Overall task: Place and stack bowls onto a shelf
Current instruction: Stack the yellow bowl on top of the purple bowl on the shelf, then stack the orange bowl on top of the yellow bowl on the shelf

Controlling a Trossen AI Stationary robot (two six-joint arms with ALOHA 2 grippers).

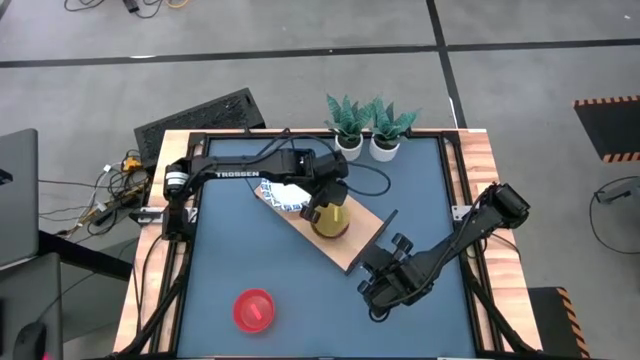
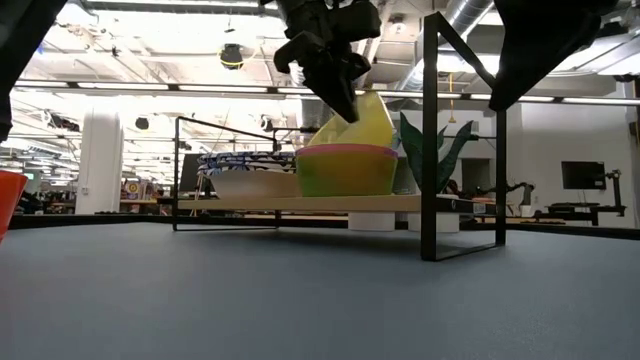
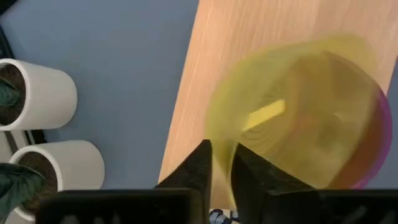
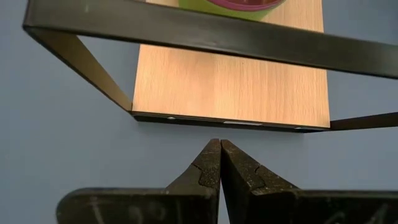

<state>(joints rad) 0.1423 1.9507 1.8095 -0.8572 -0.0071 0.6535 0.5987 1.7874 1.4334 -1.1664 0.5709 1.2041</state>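
Observation:
The shelf point(image 1: 360, 245), a light-wood board on black wire frames, lies aslant mid-table. A green bowl point(image 2: 345, 172) with a purple bowl point(image 2: 345, 148) nested in it stands on the board. The yellow bowl point(image 2: 365, 122) leans tilted in that stack, and my left gripper point(image 3: 221, 149) is shut on it from above. White bowls with blue rims point(image 1: 278, 195) sit stacked on the board's far-left end. A red bowl point(image 1: 253, 310) rests on the table near the front. My right gripper point(image 4: 221, 146) hovers shut just off the shelf's near-right end. My left gripper pinches the yellow bowl's rim point(image 3: 222, 134), with one finger point(image 3: 202, 165) outside the wall and the other point(image 3: 249, 171) inside. The fingers slant down from above. The bowl sits tilted, its raised side in the fingers and its lower side in the purple bowl point(image 3: 376, 143).
Two white plant pots point(image 1: 367, 146) stand at the table's far edge, close behind the shelf. The shelf's black end frame point(image 4: 186, 31) rises right in front of my right gripper. Bare blue tabletop point(image 1: 300, 290) stretches between the shelf and the front edge.

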